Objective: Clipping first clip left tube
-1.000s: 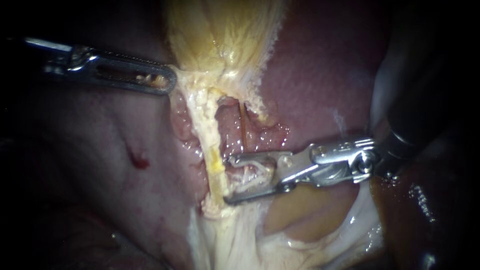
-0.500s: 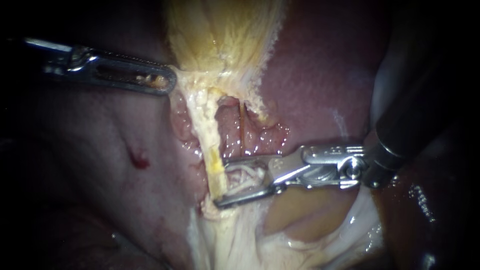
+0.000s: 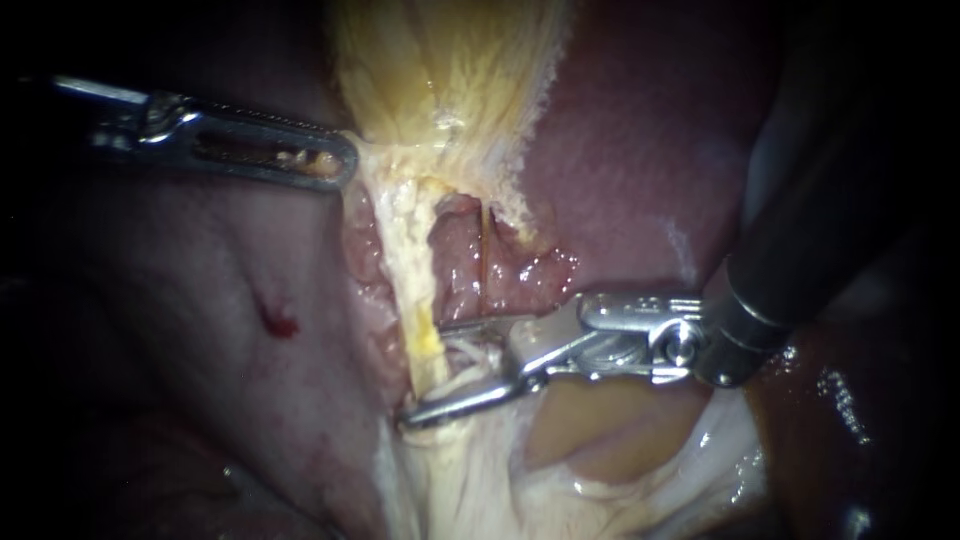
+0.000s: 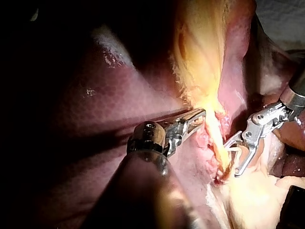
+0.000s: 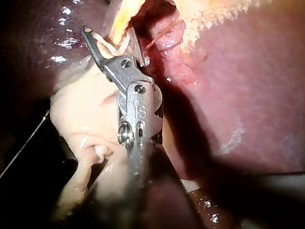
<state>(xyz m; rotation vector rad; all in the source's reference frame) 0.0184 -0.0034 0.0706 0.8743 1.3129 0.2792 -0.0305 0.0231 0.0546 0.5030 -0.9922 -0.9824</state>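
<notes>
Nearest the camera, the right instrument (image 3: 425,372) enters from the upper right over the liver's (image 3: 640,150) lower edge. Its jaws stand apart, one on each side of the left tube (image 3: 422,300), a pale yellow cord running down from the gallbladder (image 3: 450,70). Pale strands (image 3: 470,352) lie between the jaws; whether they are a clip cannot be determined. A thin brown tube (image 3: 486,262) lies just beside the left tube, on the right instrument's side. Farther back, the left instrument (image 3: 343,163) has its jaws clamped together on the lower edge of the gallbladder, which rests on the liver.
</notes>
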